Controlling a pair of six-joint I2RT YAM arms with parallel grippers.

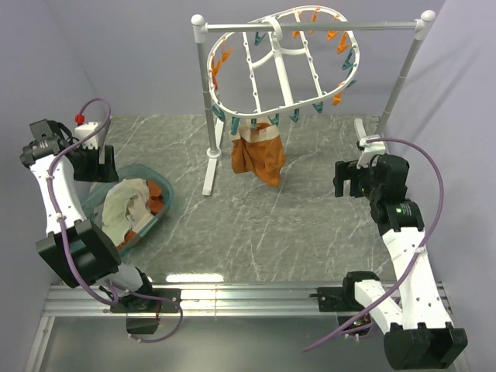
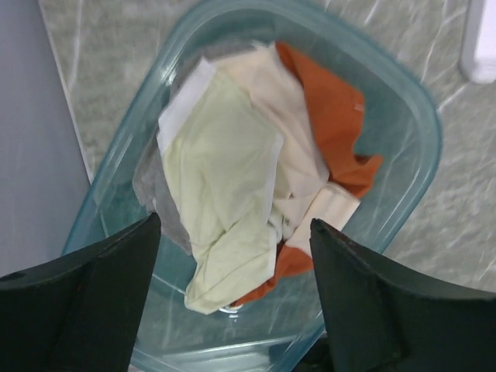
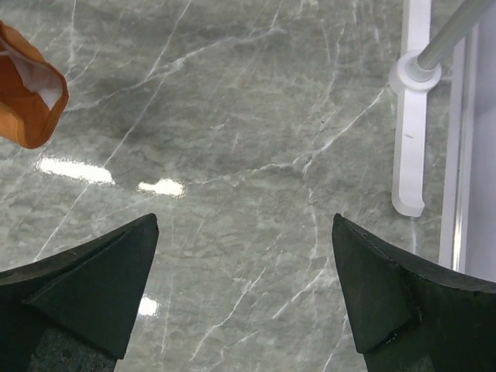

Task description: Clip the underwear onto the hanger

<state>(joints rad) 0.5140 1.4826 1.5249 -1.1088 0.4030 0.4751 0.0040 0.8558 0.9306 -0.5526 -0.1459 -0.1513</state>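
Note:
The underwear [image 1: 122, 208] is pale cream-yellow and lies crumpled on top of other clothes in a teal basket [image 1: 163, 188] at the table's left. In the left wrist view the underwear [image 2: 221, 186] fills the middle of the basket [image 2: 422, 124]. My left gripper [image 1: 94, 164] is open and empty, hovering above the basket's far-left end; in its own view the left gripper [image 2: 234, 225] has its fingers spread on either side of the underwear. The hanger [image 1: 280, 77], a white oval ring with orange and teal clips, hangs tilted from the rail at the back. My right gripper [image 1: 345, 178] is open and empty above bare table at the right [image 3: 244, 221].
An orange-brown garment [image 1: 260, 159] hangs clipped under the hanger's front rim; it also shows in the right wrist view [image 3: 27, 101]. The white rail stand [image 1: 208, 116] has feet on the table [image 3: 411, 116]. The basket also holds an orange garment [image 2: 329, 116] and a cream one [image 2: 287, 101].

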